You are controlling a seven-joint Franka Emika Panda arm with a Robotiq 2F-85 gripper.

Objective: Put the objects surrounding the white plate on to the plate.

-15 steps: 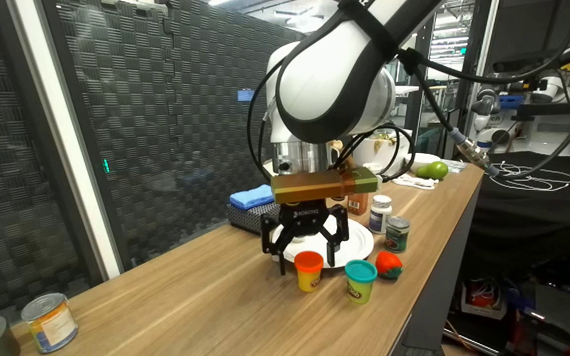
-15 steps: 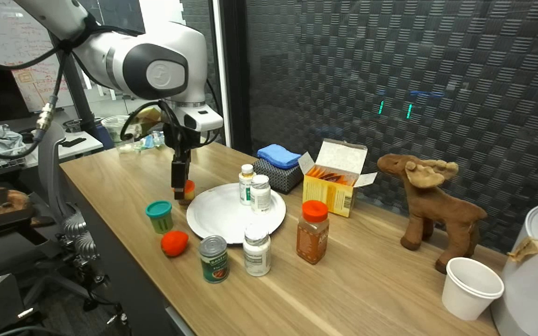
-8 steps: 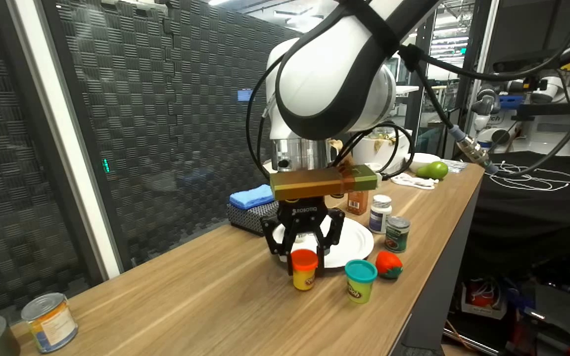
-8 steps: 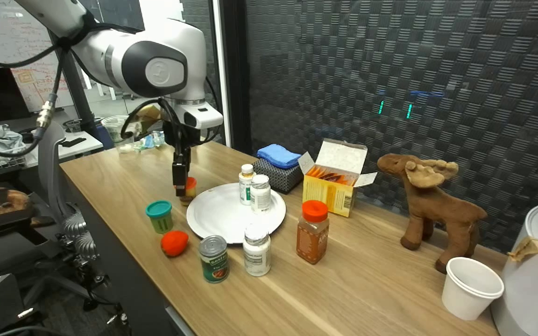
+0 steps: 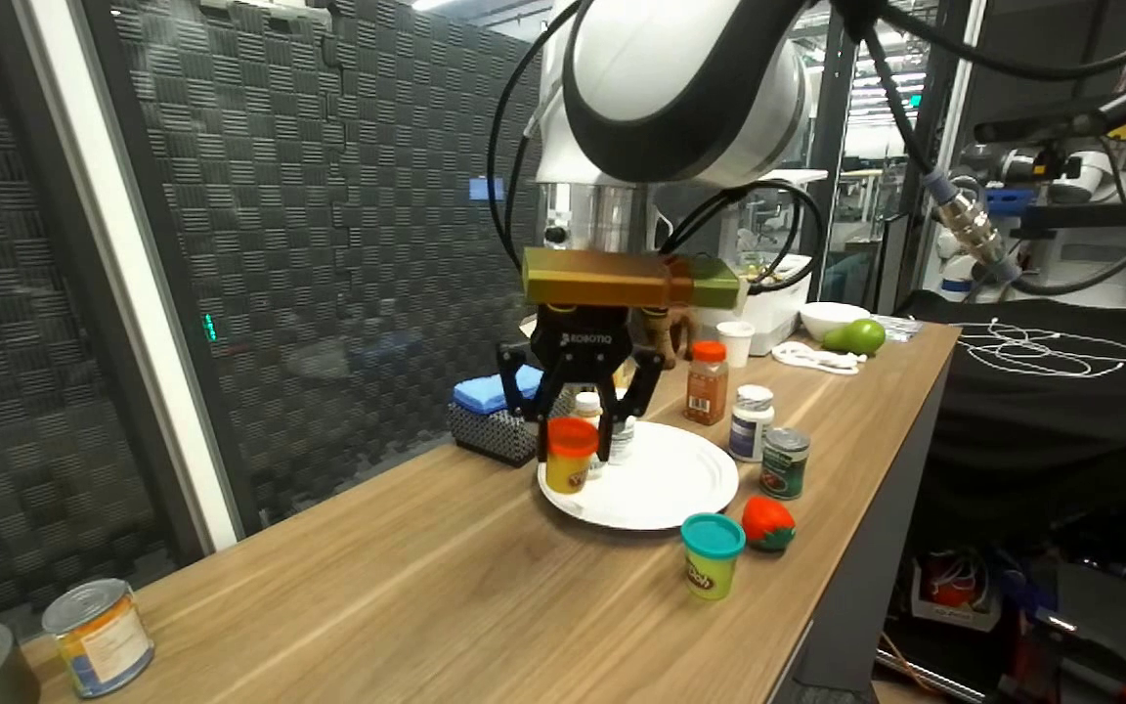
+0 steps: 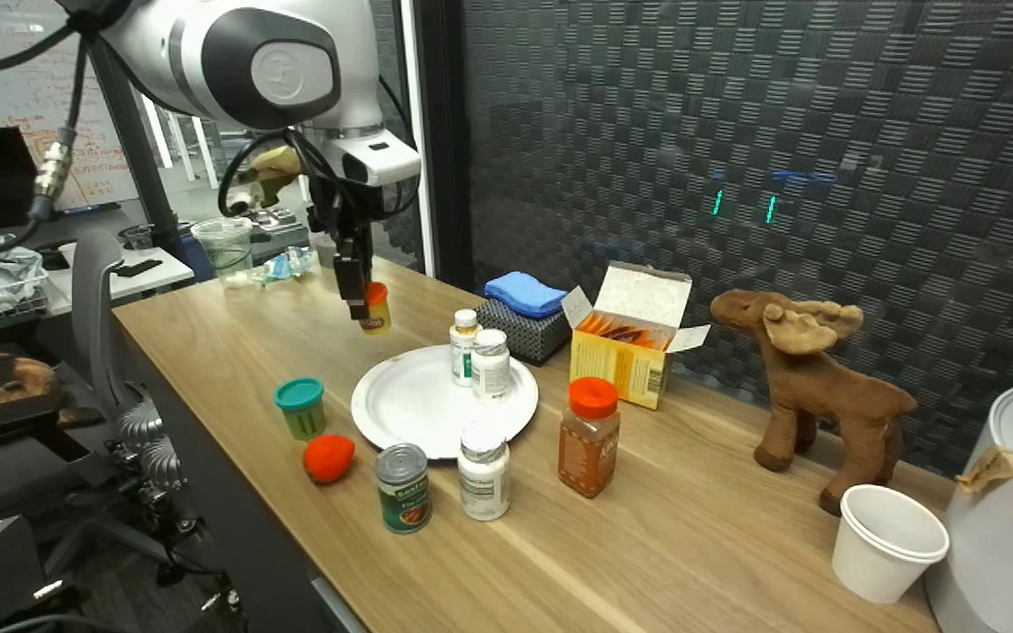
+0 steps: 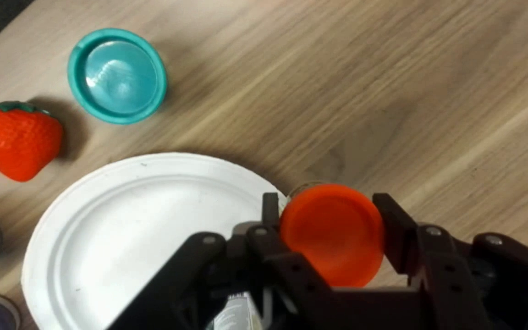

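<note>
Your gripper [image 5: 573, 455] is pinching the red-lidded Play-Doh tub [image 6: 377, 309] from both sides. You have it upright and off the wooden table [image 5: 407, 606], lid facing up, long axis close to vertical. In the wrist view its lid sits right at the rim of the white plate [image 7: 122, 256]; you cannot tell from these angles whether any of the tub is over the plate.

You have two Play-Doh tubs in all. The teal-lidded Play-Doh tub [image 6: 301, 409] stands upright near the plate, lid up as well. Beside it, also near the plate, lies one strawberry [image 7: 19, 142], its green crown turned mostly away from the plate. Following the plate's rim on from there, you come to the green-labelled can [image 5: 784, 469], then the dark-labelled bottle [image 5: 749, 435], then the red-capped spice jar [image 6: 589, 448], each upright. Bottles come to three, since the slim bottle [image 6: 462, 359] and the wider bottle [image 6: 491, 369] stand upright on the plate, just beside each other. Cans come to two: the orange-and-blue can [image 5: 99, 640] is well apart from the plate, with one roll of duct tape [image 5: 8, 675] near it.

Of your containers, the plate bears those two bottles, the spice jar shows reddish-brown contents through its wall, and the yellow carton [image 6: 616, 374], near the plate with its flaps spread, holds a row of orange sachets [image 6: 616, 331]. One blue cloth [image 6: 524, 293] lies on the black box [image 6: 535, 332] near the plate.
</note>
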